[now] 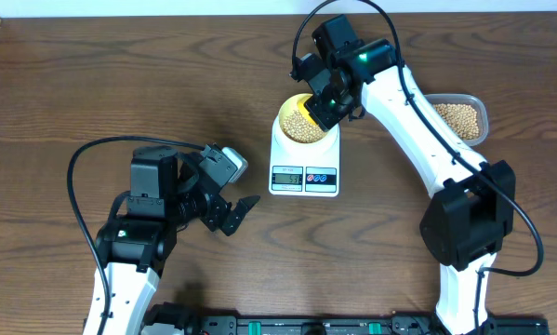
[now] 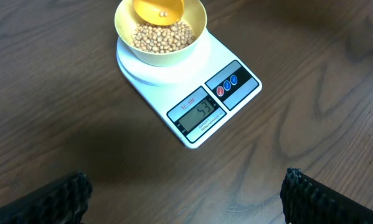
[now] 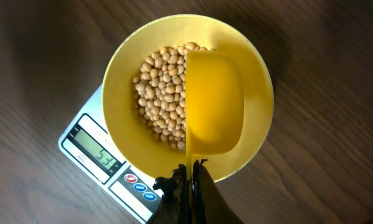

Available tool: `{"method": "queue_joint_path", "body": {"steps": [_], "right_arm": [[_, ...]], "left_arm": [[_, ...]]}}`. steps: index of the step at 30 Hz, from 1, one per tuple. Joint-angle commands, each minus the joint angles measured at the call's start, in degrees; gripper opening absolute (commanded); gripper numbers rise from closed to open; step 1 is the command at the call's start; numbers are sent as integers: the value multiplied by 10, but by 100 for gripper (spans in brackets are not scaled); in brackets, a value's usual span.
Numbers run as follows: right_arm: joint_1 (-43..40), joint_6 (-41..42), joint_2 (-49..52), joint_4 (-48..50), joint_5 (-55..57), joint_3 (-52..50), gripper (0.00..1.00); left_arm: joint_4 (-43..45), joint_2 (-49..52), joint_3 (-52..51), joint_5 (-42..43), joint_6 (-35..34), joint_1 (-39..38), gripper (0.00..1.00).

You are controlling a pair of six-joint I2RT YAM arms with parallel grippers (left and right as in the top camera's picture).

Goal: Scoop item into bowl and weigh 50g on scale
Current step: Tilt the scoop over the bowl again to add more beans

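Bowl (image 1: 284, 126), pale yellow, sits on the round platform at the back of the white scale (image 1: 304, 177), approx. centre of the brown wood tabletop (image 1: 120, 84). Tan beans (image 3: 161, 93) cover the bowl's bottom, heaped more to one side, well below the rim. Right hand (image 1: 326, 100) reaches in from behind the bowl w/ its fingers (image 3: 186, 193) pressed together on the handle of a bright yellow scoop (image 3: 214, 102), held pinched. Scoop cup hangs over the bowl, inside the rim line and tilted; in the left wrist view one lone bean lies in the cup and the rest of it looks bare. Can't tell whether the scoop touches the beans. Scale display (image 2: 198, 112) is lit, digits look like 53 but aren't sharp; red + blue buttons (image 2: 227, 85) sit just beside it on the front edge. Clear tub (image 1: 484, 121) w/ more of the same beans stands right of the scale, apart from it, partly behind the right arm. Left hand (image 1: 238, 214) is left of the scale, near its front corner but not touching, fingers spread wide w/ nothing between them, pointed toward the scale.
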Motion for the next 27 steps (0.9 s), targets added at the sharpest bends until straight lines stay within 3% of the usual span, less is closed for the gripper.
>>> {"method": "queue_joint_path", "body": {"steps": [1,27], "right_arm": [[12,-9,16,0,5,-4,1],[39,-11,22,3,16,-5,1]], "left_arm": [[1,1,6,8,4,3,99],[1,1,6,8,4,3,99]]}}
